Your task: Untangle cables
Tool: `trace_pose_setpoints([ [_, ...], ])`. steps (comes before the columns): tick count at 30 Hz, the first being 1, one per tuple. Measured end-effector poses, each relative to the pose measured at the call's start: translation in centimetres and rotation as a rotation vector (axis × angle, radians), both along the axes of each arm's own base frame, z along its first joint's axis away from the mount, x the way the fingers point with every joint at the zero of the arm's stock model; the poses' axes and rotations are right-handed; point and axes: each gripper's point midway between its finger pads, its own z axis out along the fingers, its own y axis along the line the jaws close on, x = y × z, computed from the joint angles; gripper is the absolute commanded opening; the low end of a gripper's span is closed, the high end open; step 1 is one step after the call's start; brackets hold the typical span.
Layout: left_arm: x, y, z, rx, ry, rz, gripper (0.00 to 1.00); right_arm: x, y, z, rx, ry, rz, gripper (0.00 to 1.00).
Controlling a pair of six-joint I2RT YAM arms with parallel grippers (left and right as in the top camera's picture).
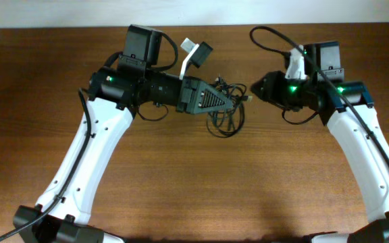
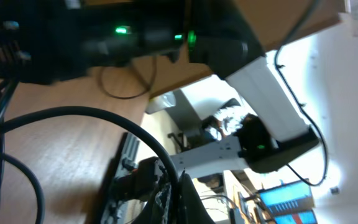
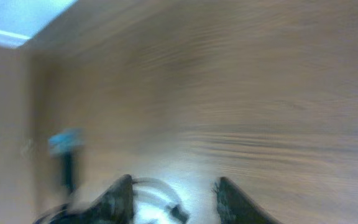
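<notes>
The shut left claw [image 1: 234,102] sits in the knot of thin black flexible cables [image 1: 225,120]; the right claw [image 1: 254,88], half-parted and apparently empty, hovers just beside it; a blind tug could cinch the knot tighter.

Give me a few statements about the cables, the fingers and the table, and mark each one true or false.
1. The cables form one tangled bunch on the table. True.
2. The left fingers are parked far from the bunch. False: they are shut, right at the bunch.
3. The right fingers stand apart. True.
4. The table is white. False: it is brown wood.
</notes>
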Motion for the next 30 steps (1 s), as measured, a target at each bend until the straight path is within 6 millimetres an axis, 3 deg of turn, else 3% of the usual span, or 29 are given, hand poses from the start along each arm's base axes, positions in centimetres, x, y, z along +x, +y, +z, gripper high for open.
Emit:
trace_pose_setpoints([
  [1,0.3,0.0,-0.4,0.025,0.016,0.021,0.0,-0.3,1.4,1.3,0.075,-0.042,0.09,0.63],
  [4,1.3,0.3,-2.1,0.128,0.075,0.111,0.0,-1.0,2.8,2.5,0.146,-0.08,0.185,0.63],
  [15,3.3,0.8,-3.6,0.228,0.14,0.247,0.0,-2.7,4.6,4.4,0.257,-0.132,0.343,0.7],
  [27,1.3,-0.3,-0.1,0.058,0.183,0.089,0.0,-3.0,3.7,2.6,0.171,-0.096,0.316,0.69],
  [30,1.0,-0.3,0.3,0.042,0.197,0.069,0.0,-2.8,3.6,2.3,0.144,-0.093,0.304,0.61],
])
